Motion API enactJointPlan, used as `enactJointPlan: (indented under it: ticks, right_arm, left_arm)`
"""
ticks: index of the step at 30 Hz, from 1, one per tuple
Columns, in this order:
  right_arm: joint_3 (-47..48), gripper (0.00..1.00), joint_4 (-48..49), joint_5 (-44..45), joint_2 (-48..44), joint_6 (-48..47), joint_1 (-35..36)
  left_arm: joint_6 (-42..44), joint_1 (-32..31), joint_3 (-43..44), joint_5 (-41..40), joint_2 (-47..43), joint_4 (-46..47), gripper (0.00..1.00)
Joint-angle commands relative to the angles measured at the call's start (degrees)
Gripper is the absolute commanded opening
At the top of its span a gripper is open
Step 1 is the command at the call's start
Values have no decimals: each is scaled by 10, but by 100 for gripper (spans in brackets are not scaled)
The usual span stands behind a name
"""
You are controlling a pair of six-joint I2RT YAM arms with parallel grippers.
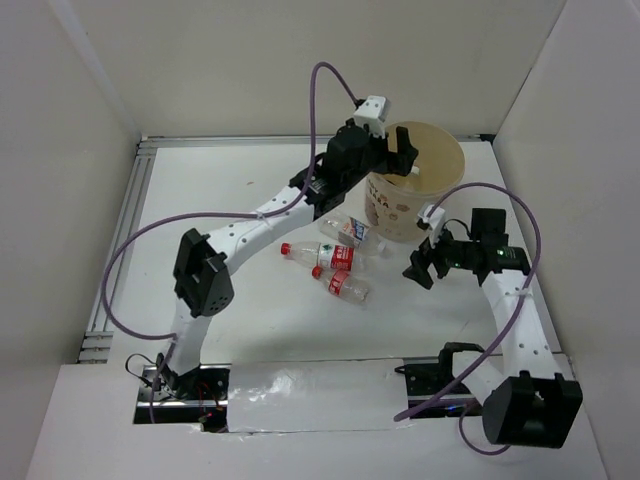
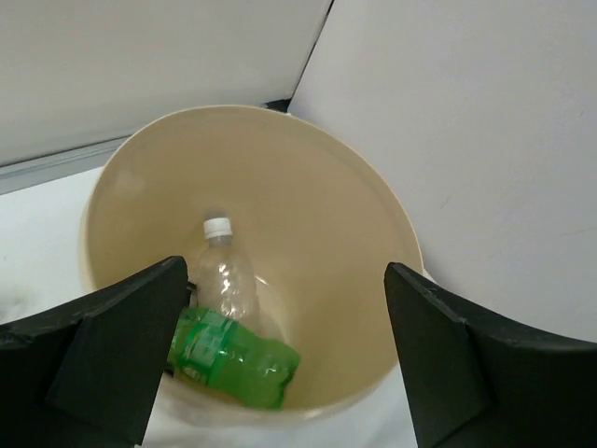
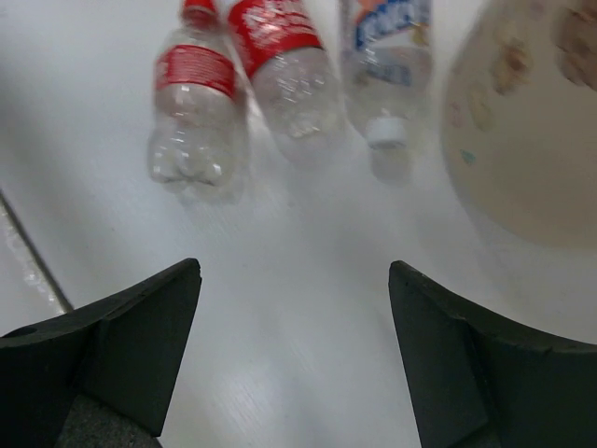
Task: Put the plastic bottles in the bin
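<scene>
- Bases of both arms are sitting at the near edge of the table [image 1: 260, 330].
- The right arm [image 1: 518, 320] is rising from its base and leaning away from the near edge. Its wrist is turning leftward, so the right gripper [image 1: 420, 266] is hanging low over the table near the foot of the bin [image 1: 400, 212].
- Its jaws are standing spread wide with nothing between them. They are facing the loose bottles.
- Three plastic bottles are lying on their sides mid-table, close together. They are a red-labelled bottle [image 3: 196, 103], a second red-labelled bottle [image 3: 289, 70] and a blue-and-orange-labelled bottle [image 3: 387, 75]. The last has a white cap and is lying nearest the bin.
- The left arm [image 1: 250, 228] is stretching away from its base and rightward, passing above those bottles with its elbow low and its forearm climbing toward the bin.
- The left gripper [image 1: 405, 150] is hovering over the bin's mouth and looking down into it, with its jaws spread wide and gripping nothing.
- The bin is standing at the far right of the table. Inside it, a green bottle [image 2: 233, 357] and a clear white-capped bottle [image 2: 224, 280] are lying on the bottom, touching each other.
</scene>
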Motion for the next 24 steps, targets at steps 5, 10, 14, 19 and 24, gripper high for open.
enactJointPlan:
  ticks: [5, 10, 14, 19, 24]
  right_arm:
    - [-3, 87, 87, 53, 57, 14, 225]
    - [4, 87, 151, 98, 144, 59, 314]
    - [9, 87, 193, 159, 196, 98, 369]
    - [9, 87, 250, 231, 256, 156, 416]
    - [14, 83, 266, 258, 329, 177, 445]
  left_arm:
    - [-42, 24, -311, -110, -306, -10, 100]
    - [-132, 64, -623, -117, -547, -80, 100]
    - [-231, 53, -807, -129, -717, -175, 98]
    - [-360, -4, -922, -141, -900, -254, 100]
    - [-445, -60, -935, -184, -928, -316, 100]
